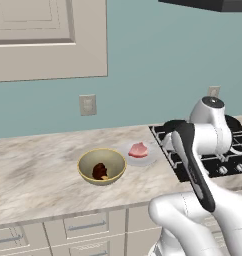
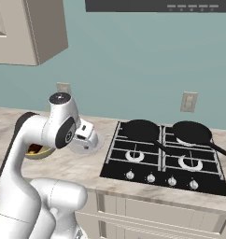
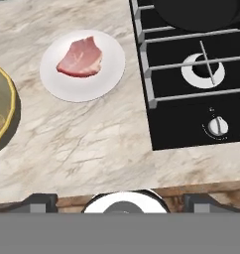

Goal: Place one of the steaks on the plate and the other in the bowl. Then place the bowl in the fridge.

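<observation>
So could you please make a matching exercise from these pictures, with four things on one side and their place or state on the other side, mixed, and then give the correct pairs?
Things:
1. pale pink steak
2. dark brown steak
3. bowl
4. frying pans

Places or states:
A. sits on the hob
B. lies inside the bowl
C. stands on the counter beside the plate
D. lies on the white plate

Pairs: 1-D, 2-B, 3-C, 4-A
</observation>
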Available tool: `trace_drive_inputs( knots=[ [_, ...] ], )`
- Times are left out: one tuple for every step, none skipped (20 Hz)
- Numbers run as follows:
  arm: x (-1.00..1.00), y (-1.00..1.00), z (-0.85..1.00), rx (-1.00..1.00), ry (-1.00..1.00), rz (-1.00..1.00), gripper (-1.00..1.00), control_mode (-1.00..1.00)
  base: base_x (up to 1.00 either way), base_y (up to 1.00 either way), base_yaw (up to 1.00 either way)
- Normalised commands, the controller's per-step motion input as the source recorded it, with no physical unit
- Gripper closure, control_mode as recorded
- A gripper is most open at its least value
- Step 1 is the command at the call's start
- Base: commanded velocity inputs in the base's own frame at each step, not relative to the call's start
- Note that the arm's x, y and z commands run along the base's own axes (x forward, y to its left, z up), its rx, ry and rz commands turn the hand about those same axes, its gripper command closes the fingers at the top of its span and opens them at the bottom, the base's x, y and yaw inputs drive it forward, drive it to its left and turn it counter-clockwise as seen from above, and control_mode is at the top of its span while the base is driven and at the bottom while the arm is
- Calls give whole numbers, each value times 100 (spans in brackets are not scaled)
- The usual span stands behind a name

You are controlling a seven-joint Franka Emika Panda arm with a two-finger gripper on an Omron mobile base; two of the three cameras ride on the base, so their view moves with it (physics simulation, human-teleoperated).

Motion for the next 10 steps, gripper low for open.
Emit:
trace_drive_inputs(
  knots=[
    [-36,6,74,-17,29,0,-100,-100,0,0,0],
    [-29,4,37,-20,20,0,-100,-100,0,0,0],
    [-24,0,0,-7,8,6,-100,-100,0,0,0],
    [-26,0,-34,0,9,7,-100,-100,0,0,0],
    [-25,0,-24,0,8,7,-100,-100,0,0,0],
    [0,0,0,0,0,0,-100,-100,0,0,0],
    [0,0,0,0,0,0,-100,-100,0,0,0],
    [0,0,0,0,0,0,-100,-100,0,0,0],
    [0,0,0,0,0,0,-100,-100,0,0,0],
    [0,0,0,0,0,0,-100,-100,0,0,0]
  ],
)
